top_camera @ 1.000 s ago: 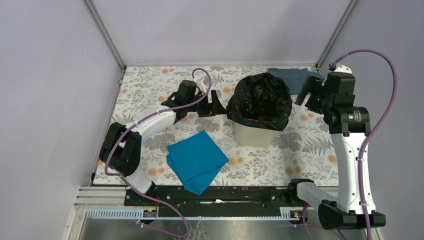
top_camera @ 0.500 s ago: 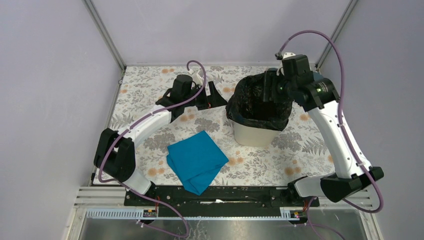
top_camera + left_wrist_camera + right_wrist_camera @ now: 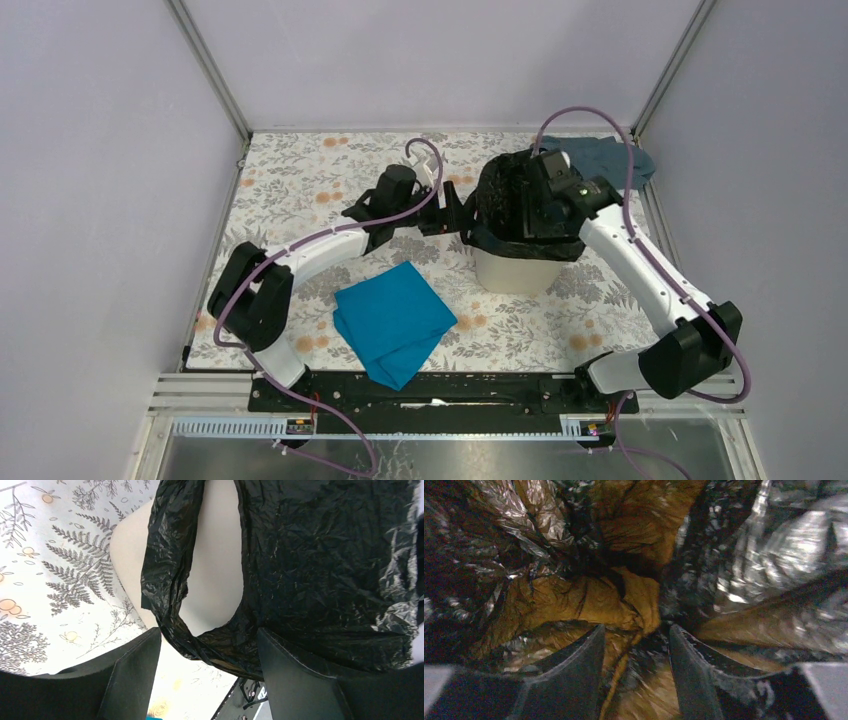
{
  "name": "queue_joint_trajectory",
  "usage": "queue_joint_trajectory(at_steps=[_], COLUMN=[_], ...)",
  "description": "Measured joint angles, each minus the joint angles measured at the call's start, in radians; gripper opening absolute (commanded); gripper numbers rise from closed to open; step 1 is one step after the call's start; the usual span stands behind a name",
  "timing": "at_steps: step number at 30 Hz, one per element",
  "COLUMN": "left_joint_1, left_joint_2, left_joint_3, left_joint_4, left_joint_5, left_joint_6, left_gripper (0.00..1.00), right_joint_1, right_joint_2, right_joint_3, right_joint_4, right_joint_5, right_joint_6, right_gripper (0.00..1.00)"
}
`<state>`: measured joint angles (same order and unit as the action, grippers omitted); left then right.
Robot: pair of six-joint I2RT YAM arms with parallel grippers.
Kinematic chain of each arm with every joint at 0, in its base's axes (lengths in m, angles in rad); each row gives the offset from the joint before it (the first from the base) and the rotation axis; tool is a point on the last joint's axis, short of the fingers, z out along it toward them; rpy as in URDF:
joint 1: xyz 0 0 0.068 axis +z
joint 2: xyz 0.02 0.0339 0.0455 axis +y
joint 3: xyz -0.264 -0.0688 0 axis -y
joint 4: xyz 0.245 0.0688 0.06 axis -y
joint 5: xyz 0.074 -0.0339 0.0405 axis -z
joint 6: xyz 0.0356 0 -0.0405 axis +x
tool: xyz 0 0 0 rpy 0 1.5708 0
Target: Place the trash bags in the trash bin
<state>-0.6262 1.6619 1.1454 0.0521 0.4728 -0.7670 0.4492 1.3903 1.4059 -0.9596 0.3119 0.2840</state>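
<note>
While the top view shows only the trash bag (image 3: 497, 215) lining the trash bin (image 3: 510, 272) on the counter (image 3: 300, 190), the left wrist view shows the left end effector (image 3: 209, 631) wide open around the bag's hanging hem. The right end effector (image 3: 636, 627), partly open, points inside the bag at crumpled film.

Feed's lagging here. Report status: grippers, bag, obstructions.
Left gripper open, straddling draped edge of trash bag. Right gripper open, down inside the bag. Bag lines trash bin. Blue cloth lies apart, not blocking.
</note>
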Motion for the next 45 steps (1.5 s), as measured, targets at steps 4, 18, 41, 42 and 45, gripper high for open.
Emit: queue_joint_trajectory(at_steps=[4,18,41,42,45], left_joint_1=[-0.017,-0.043,-0.045,-0.045,-0.048], left_joint_2=[0.005,0.005,0.058,0.058,0.064], left_joint_3=[-0.03,-0.094,-0.159,-0.159,-0.164], left_joint_4=[0.04,0.079,0.148,0.15,0.168], left_joint_5=[-0.005,-0.021,-0.024,-0.024,-0.024], left_joint_6=[-0.025,-0.039,-0.043,-0.043,-0.045], left_gripper=[0.73,0.69,0.44,0.44,0.43], right_joint_1=[0.01,-0.005,-0.013,-0.013,-0.013], right_joint_2=[0.014,0.023,0.153,0.137,0.063], right_joint_3=[-0.116,0.201,-0.156,-0.13,-0.092], right_joint_4=[0.09,0.241,0.644,0.618,0.55], right_joint_5=[-0.045,0.011,0.066,0.064,0.058], right_joint_6=[0.03,0.023,0.071,0.069,0.054], right_gripper=[0.65,0.57,0.65,0.71,0.81])
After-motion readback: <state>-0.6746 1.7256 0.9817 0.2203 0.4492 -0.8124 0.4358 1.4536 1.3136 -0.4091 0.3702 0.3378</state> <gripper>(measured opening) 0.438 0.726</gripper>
